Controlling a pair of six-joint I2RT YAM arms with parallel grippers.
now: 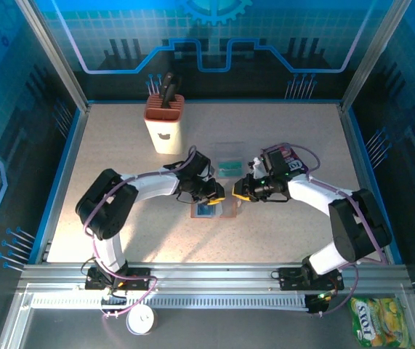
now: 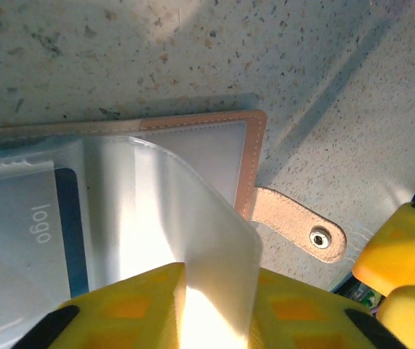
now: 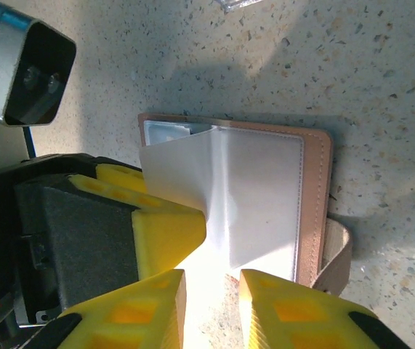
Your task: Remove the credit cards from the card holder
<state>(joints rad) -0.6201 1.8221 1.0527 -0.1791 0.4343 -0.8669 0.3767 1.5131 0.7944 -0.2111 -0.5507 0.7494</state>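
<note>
The left gripper [image 2: 218, 283] is part open at a clear sleeve [image 2: 171, 211] of the card holder [image 1: 214, 211], the leaf raised off the pockets; the right gripper [image 3: 211, 287] sits at that sleeve's free edge, jaws a narrow gap apart, nothing plainly between them. The holder lies open on the table [image 1: 120, 167] between both grippers, a dark-blue card [image 2: 69, 243] in one pocket; teal credit cards [image 1: 229, 168] lie just beyond it.

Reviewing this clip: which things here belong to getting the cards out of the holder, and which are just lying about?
Part of the job:
- card holder, lying open
- dark card under its clear sleeve
- teal cards in a clear plastic case on the table

Lying about:
- knife block
- purple packet
- yellow packet
</note>
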